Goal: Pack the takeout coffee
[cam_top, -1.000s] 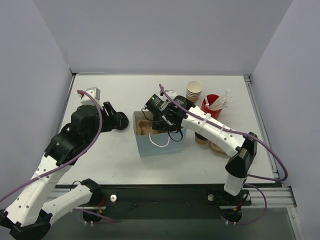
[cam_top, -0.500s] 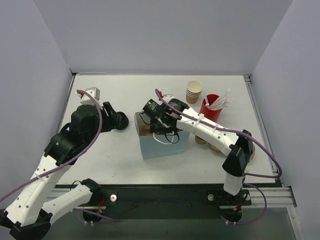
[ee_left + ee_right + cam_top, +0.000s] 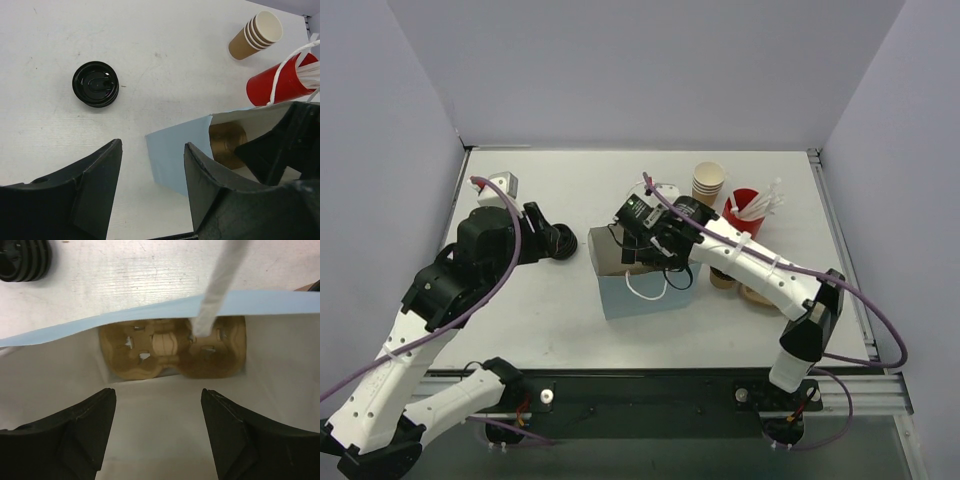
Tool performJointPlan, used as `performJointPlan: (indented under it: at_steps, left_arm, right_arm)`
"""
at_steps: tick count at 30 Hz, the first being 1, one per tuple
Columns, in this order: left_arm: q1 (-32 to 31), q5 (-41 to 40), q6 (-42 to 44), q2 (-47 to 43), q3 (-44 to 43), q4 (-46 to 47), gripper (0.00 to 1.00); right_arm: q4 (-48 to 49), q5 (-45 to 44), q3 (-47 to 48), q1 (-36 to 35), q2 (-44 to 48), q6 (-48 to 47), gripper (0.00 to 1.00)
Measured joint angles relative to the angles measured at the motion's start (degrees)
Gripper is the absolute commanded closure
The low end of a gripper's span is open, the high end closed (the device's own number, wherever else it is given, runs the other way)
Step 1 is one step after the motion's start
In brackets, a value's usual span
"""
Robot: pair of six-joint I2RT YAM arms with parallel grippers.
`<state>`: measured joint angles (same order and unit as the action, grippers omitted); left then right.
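Observation:
A light blue paper bag [image 3: 642,293] stands open at the table's middle, with a brown cardboard cup carrier [image 3: 170,347] on its bottom. My right gripper [image 3: 157,395] is open just inside the bag's mouth [image 3: 640,248], nothing between its fingers. The bag's white handle [image 3: 220,280] crosses in front of it. My left gripper [image 3: 152,150] hovers open and empty left of the bag [image 3: 175,155], near the black lids [image 3: 95,84]. A small brown cup [image 3: 722,278] peeks from under my right forearm. Whether it is the takeout coffee I cannot tell.
A stack of lidless brown paper cups [image 3: 708,183] and a red cup [image 3: 742,212] holding white sticks stand at the back right. A brown round thing [image 3: 756,294] lies beneath my right arm. A small white box [image 3: 506,184] sits on my left wrist.
My right gripper's jaws have spread wider at the bag's mouth, and the bag has shifted slightly. The left arm has barely moved.

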<state>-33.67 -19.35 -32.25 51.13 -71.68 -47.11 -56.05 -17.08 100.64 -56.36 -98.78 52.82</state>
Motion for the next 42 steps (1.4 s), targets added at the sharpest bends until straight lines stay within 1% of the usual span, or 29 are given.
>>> performJointPlan:
  at_steps: [4, 10, 14, 17, 21, 24, 26, 28, 30, 31, 33, 34, 35, 36, 37, 38, 39, 40, 41, 42]
  left_arm:
    - [0.0, 2.1, -0.1, 0.4, -1.4, -1.8, 0.37]
    - [0.0, 7.2, -0.7, 1.3, -1.9, -2.1, 0.37]
    - [0.0, 10.9, -1.9, 2.9, -2.0, -2.1, 0.38]
    - [-0.8, 12.6, -3.5, 4.2, -2.0, -2.0, 0.38]
    - [-3.1, 13.2, -5.5, 6.1, -1.7, -1.0, 0.38]
    - [-5.4, 13.1, -6.8, 7.8, -1.5, 0.4, 0.37]
    - [-6.6, 12.1, -7.6, 9.5, -1.6, 0.3, 0.38]
    - [-7.7, 11.0, -8.1, 11.5, -1.9, -0.1, 0.42]
    - [-8.4, 10.1, -8.5, 13.0, -2.1, -0.4, 0.45]
    - [-8.7, 9.7, -8.7, 13.6, -2.1, -0.7, 0.51]
    - [-8.8, 9.0, -9.2, 14.1, -2.1, -1.3, 0.59]
    - [-8.9, 8.7, -9.3, 14.1, -2.1, -1.5, 0.75]
    - [-8.9, 8.4, -9.4, 14.1, -2.1, -1.8, 0.83]
    - [-9.0, 8.1, -9.6, 14.1, -2.3, -2.1, 0.89]
    - [-9.0, 7.8, -9.5, 14.1, -2.5, -2.3, 0.93]
    - [-9.0, 7.5, -9.2, 14.1, -2.8, -2.7, 1.0]
    - [-9.0, 7.2, -9.1, 14.1, -3.2, -3.1, 1.0]
    - [-9.0, 7.0, -9.0, 14.1, -3.8, -3.7, 1.0]
    - [-9.0, 6.6, -8.8, 14.2, -4.6, -4.2, 1.0]
    - [-9.0, 6.4, -8.5, 14.2, -5.4, -4.7, 1.0]
  right_arm:
    - [-1.0, 2.5, 2.6, 0.0, 3.1, -0.7, 0.3]
    - [-1.2, 6.9, 9.9, 0.2, 6.6, -3.0, 0.31]
    - [-1.4, 8.8, 11.3, 1.4, 8.9, -4.7, 0.34]
    - [-2.5, 8.3, 11.3, 3.9, 10.9, -6.8, 0.37]
    - [-4.7, 5.9, 10.8, 9.5, 13.7, -10.6, 0.39]
    - [-5.7, 4.5, 8.1, 14.3, 16.0, -13.9, 0.41]
    - [-6.4, 4.4, 6.6, 15.9, 16.3, -15.7, 0.44]
    - [-6.7, 4.6, 5.4, 16.5, 15.9, -17.2, 0.48]
    - [-6.7, 5.4, 4.2, 16.7, 15.2, -18.4, 0.49]
    - [-6.8, 5.7, 3.7, 16.8, 14.8, -18.8, 0.49]
    - [-6.3, 6.7, 2.4, 17.0, 14.3, -19.5, 0.5]
    - [-6.2, 7.1, 1.8, 17.0, 14.2, -19.6, 0.54]
    - [-5.8, 7.5, 0.9, 17.0, 14.2, -19.9, 0.57]
    - [-5.5, 7.8, 0.2, 17.0, 14.2, -20.0, 0.63]
    - [-5.2, 8.2, -0.5, 17.0, 14.2, -20.0, 0.77]
    - [-4.9, 8.5, -1.2, 17.0, 14.1, -20.2, 0.83]
    - [-4.6, 8.8, -1.8, 17.0, 14.0, -20.4, 0.88]
    - [-4.5, 9.2, -1.9, 17.0, 13.8, -20.4, 0.97]
    - [-4.2, 9.5, -2.0, 17.0, 13.6, -20.3, 1.0]
    - [-4.0, 9.7, -2.0, 17.0, 13.5, -20.4, 1.0]
